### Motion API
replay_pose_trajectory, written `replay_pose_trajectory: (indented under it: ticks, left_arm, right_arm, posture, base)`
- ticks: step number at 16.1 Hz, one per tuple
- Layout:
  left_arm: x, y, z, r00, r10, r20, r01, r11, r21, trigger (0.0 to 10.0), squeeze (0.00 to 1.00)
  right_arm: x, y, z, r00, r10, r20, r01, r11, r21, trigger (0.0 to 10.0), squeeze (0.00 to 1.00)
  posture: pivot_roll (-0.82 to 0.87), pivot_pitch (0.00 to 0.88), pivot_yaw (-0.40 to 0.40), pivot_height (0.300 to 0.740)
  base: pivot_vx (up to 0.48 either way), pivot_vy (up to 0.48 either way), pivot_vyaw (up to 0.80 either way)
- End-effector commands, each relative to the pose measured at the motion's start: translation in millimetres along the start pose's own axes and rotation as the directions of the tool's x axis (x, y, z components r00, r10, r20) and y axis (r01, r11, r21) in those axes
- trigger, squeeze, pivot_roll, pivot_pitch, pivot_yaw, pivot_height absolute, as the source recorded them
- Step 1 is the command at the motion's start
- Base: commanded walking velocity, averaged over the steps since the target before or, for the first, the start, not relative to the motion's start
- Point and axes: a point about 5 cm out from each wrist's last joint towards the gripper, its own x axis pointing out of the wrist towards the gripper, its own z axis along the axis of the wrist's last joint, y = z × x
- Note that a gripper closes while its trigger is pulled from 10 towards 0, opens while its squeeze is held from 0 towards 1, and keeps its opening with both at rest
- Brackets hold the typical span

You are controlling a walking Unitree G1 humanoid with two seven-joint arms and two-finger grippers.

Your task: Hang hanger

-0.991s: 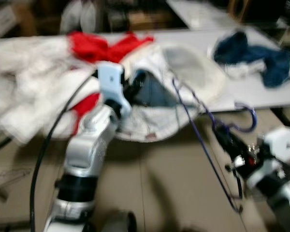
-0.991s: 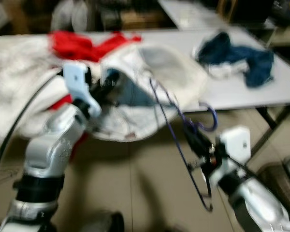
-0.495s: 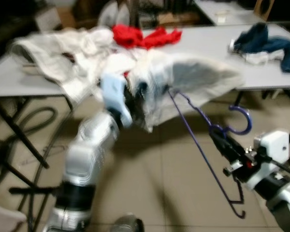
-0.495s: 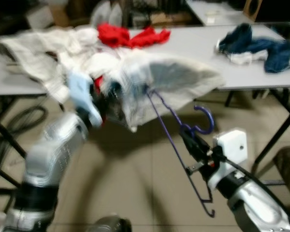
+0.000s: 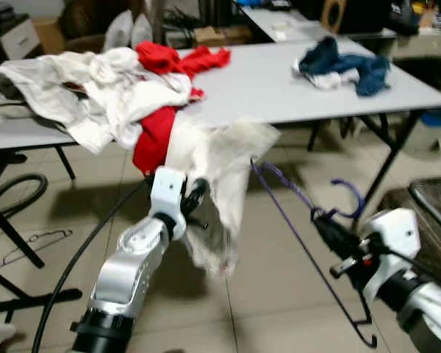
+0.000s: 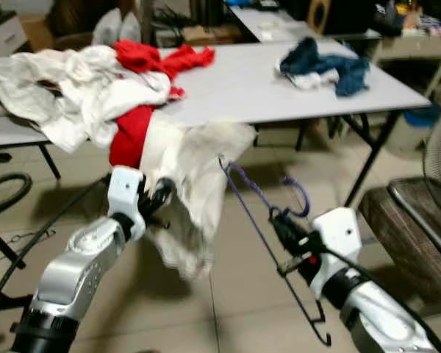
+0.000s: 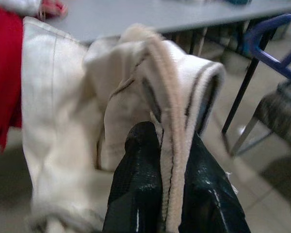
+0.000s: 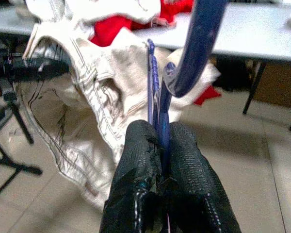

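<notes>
My left gripper [image 5: 197,194] is shut on a fold of a cream garment [image 5: 224,158], which hangs in the air in front of the table and still trails up to its edge. In the left wrist view, the garment's seam [image 7: 169,97] runs between the two black fingers. My right gripper [image 5: 325,223] is shut on a thin blue hanger [image 5: 294,235] just below its hook [image 5: 350,198]. The hanger's upper end is in front of the garment's edge, and its lower end hangs in the air. The right wrist view has the hanger's neck [image 8: 157,97] clamped between the fingers, with the garment behind it.
A grey folding table [image 5: 279,81] stands ahead, carrying a heap of white and red clothes [image 5: 110,81] and a blue bundle [image 5: 342,62]. A dark chair [image 5: 430,209] stands at the right. A hose [image 5: 15,191] and a wire hanger [image 5: 29,246] lie on the tiled floor at the left.
The view has pulled back from the table. The cream garment has come off the tabletop with my left gripper and now hangs in front of it. My right gripper still holds the hanger.
</notes>
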Motion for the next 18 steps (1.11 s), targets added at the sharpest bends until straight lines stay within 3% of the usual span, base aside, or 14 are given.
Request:
replay_pose_trajectory:
  ticks: [1,3,6,9,13,16,18]
  left_arm:
    - [-1.9,8.7,1,0.998,0.058,-0.029,-0.057,0.998,0.036,10.0,0.0]
    - [-0.2,14.3,-2,0.993,0.101,-0.06,-0.099,0.995,0.03,10.0,0.0]
    - [25.5,12.7,2,0.991,0.118,-0.067,-0.117,0.993,0.017,10.0,0.0]
    - [49.2,12.9,8,0.985,0.143,-0.099,-0.13,0.984,0.123,10.0,0.0]
    - [62.8,11.9,30,0.991,0.127,-0.045,-0.119,0.981,0.152,10.0,0.0]
    - [66.2,6.8,45,0.998,0.057,0.0,-0.056,0.98,0.191,10.0,0.0]
    - [66.5,4.3,58,1.0,0.011,0.021,-0.015,0.978,0.207,10.0,0.0]
  right_arm:
    - [1.1,0.9,-1,1.0,0.021,-0.021,-0.022,1.0,-0.016,10.0,0.0]
    - [0.2,-0.9,-6,0.998,0.033,-0.061,-0.034,0.999,-0.018,10.0,0.0]
    - [3.9,0.4,-20,0.989,0.116,-0.092,-0.112,0.993,0.041,10.0,0.0]
    - [17.2,3.5,-27,0.97,0.221,-0.103,-0.215,0.974,0.064,10.0,0.0]
    - [19.4,3.5,-27,0.954,0.281,-0.108,-0.274,0.959,0.073,10.0,0.0]
    - [29.3,-12.2,-40,0.966,0.197,-0.167,-0.186,0.979,0.081,10.0,0.0]
    - [45.9,-23.0,-37,0.98,0.146,-0.136,-0.134,0.987,0.094,10.0,0.0]
  posture:
    - [-0.02,0.0,0.006,0.74]
    - [-0.01,0.0,0.0,0.74]
    - [-0.02,0.0,0.018,0.74]
    - [-0.02,0.0,0.027,0.74]
    - [-0.02,0.0,0.034,0.74]
    - [-0.04,0.0,0.055,0.74]
    - [-0.04,0.0,0.061,0.74]
  base:
    - [0.0,0.0,0.0]
    - [0.0,0.0,0.0]
    - [0.0,0.0,0.0]
    - [0.0,0.0,0.0]
    - [0.0,0.0,0.0]
    - [0.0,0.0,0.0]
    - [0.0,0.0,0.0]
